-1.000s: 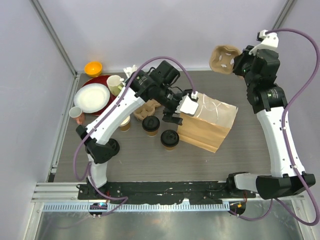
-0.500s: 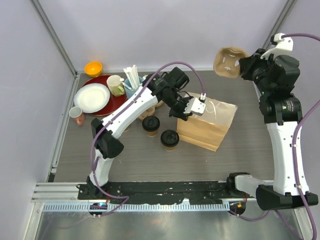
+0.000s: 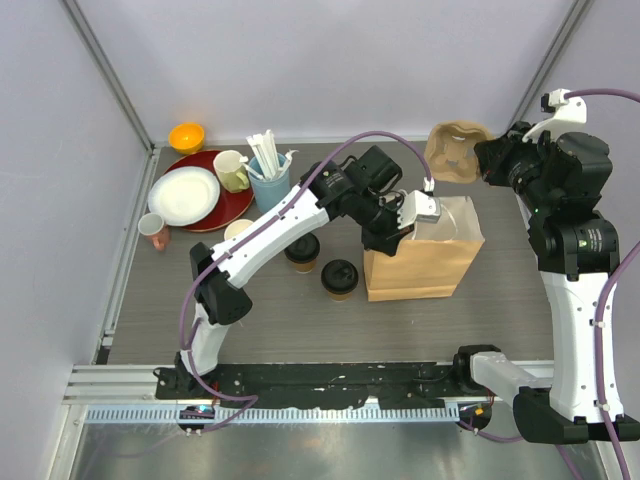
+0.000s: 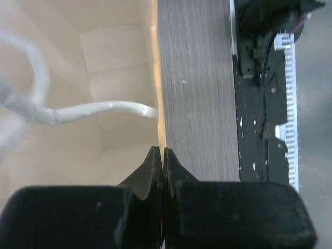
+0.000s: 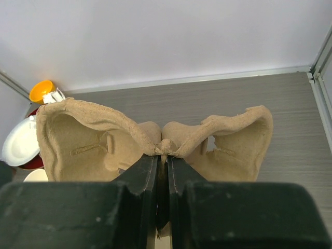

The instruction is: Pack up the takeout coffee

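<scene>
Two takeout coffee cups with black lids stand mid-table, one (image 3: pixel 302 250) behind the other (image 3: pixel 340 278). A lidless kraft cup (image 3: pixel 238 230) stands further left. Right of them a brown paper bag (image 3: pixel 425 268) stands upright, mouth up. My left gripper (image 3: pixel 393 236) is shut on the bag's left rim. The left wrist view shows that gripper (image 4: pixel 160 151) pinching the rim, with the bag's inside (image 4: pixel 78 72) and a white cord handle (image 4: pixel 98 110) to its left. My right gripper (image 3: pixel 486 160) is raised at the back right, shut on the middle fold of a pulp cup carrier (image 3: pixel 453 150) (image 5: pixel 98 137).
At the back left are a blue cup of white sticks (image 3: pixel 268 180), a pale mug (image 3: pixel 232 170), a white plate (image 3: pixel 183 196) on a red tray (image 3: pixel 232 205), an orange bowl (image 3: pixel 187 136) and a small pink cup (image 3: pixel 153 229). Metal frame posts rise at the back corners.
My left gripper went from open to shut on the bag's rim and moved right, and the bag stayed standing upright. The right arm shifted toward the front with the carrier.
</scene>
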`<state>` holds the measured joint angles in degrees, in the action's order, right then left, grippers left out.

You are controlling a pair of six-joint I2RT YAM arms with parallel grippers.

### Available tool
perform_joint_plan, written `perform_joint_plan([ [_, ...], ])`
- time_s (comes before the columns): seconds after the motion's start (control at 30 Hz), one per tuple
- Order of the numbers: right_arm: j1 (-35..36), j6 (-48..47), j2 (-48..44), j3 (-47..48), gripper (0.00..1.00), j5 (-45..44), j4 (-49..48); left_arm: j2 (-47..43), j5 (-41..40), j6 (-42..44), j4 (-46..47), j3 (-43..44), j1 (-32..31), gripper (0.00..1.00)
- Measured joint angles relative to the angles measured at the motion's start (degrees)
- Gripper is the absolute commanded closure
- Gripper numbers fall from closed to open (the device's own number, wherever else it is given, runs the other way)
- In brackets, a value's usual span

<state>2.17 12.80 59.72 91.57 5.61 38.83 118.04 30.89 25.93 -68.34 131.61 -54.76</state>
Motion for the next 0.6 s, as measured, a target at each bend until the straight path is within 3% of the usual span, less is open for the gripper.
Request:
perform_joint_plan([
  [0.17,0.0,-1.1,0.5,-0.4,0.99,-1.7,1.8,0.2,-0.6,-3.5,2.2,2.6,-0.8,0.99],
  [0.23,0.0,-1.7,0.7,-0.4,0.99,-2.7,2.7,0.2,-1.1,-4.3,2.1,2.8,-1.0,0.94],
  [0.37,0.0,-2.4,0.6,-0.4,0.99,-3.9,3.8,0.5,-1.4,-4.2,1.1,2.6,-2.5,0.78],
  [0.47,0.0,-2.8,0.6,-0.4,0.99,-4.3,4.5,1.0,-1.2,-3.5,0.6,2.8,-3.7,0.47],
  [0.6,0.0,-3.3,0.3,-0.4,0.99,-4.6,6.1,2.1,-0.5,-2.9,-0.1,5.4,-4.6,0.34],
])
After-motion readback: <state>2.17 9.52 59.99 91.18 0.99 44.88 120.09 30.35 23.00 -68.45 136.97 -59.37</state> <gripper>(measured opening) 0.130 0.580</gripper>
